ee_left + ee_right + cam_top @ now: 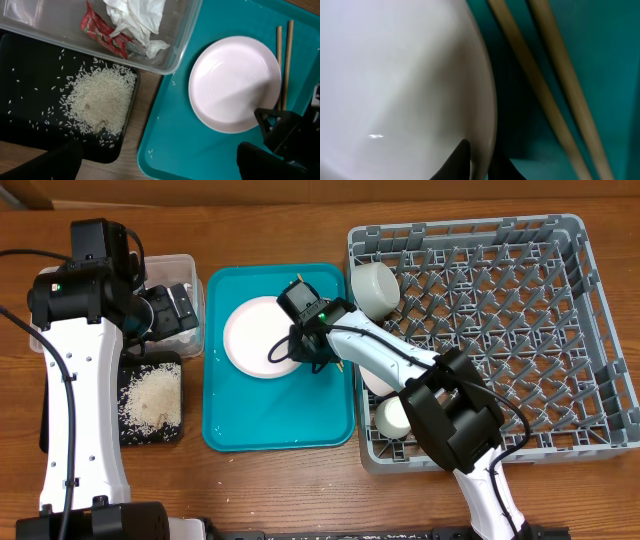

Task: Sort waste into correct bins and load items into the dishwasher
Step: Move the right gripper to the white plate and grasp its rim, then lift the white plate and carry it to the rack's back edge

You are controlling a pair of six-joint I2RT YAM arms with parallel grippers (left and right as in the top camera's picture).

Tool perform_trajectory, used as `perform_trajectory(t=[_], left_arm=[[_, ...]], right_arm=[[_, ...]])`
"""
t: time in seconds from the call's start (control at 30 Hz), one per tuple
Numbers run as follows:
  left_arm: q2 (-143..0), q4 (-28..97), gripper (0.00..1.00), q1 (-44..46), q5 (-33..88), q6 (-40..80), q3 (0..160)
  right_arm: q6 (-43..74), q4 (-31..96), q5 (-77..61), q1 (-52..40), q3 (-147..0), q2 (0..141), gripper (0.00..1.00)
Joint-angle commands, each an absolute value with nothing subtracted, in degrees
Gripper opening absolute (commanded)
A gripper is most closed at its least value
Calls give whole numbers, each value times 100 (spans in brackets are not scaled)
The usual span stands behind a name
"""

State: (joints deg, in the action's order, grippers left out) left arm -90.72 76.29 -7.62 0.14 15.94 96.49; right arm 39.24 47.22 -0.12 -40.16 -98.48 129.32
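The white plate (250, 335) lies on the teal tray (280, 425). My right gripper (292, 348) is shut on the plate's right rim (395, 75), one finger above and one below (480, 150). Two chopsticks (545, 90) lie on the teal tray just right of the plate (287, 60). My left gripper (178, 302) hovers open and empty by the clear tub (185, 265). The tub holds the napkin (137, 17) and the red wrapper (102, 35). Rice (150, 395) is heaped on the black tray (170, 430). A white bowl (375, 285) and a small cup (392, 415) sit in the grey rack (520, 330). The grey bowl is not visible.
A few rice grains lie on the teal tray (150, 152) and around the heap (100, 100). My right arm crosses the rack's left wall above a pale rounded item (372, 378), partly hidden. The rack's right part holds only pegs.
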Motion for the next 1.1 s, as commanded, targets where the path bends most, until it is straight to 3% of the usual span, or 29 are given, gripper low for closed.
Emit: perform_trajectory(t=[0.0,0.3,0.6,0.77,1.07], left_arm=[[-9063,7625,100,-781,-43,1542,9712],[-9063,7623,100,-781,-43,1542,9712],[-9063,7625,100,-781,-43,1542,9712],[-9063,7625,100,-781,-43,1542,9712],[-9063,7625,100,-781,-43,1542,9712]], right_arm=[[3645,5135,167,-4038,-9710,13074,4],[2958,5741,-71,-4038,-9725,12473,4],[2392,6110,187,-4036,-9727,10569,4],[2397,6324,1516,-4012,-9727,9609,4],[2394,6525,5264,-3750,-9725,9065,4]])
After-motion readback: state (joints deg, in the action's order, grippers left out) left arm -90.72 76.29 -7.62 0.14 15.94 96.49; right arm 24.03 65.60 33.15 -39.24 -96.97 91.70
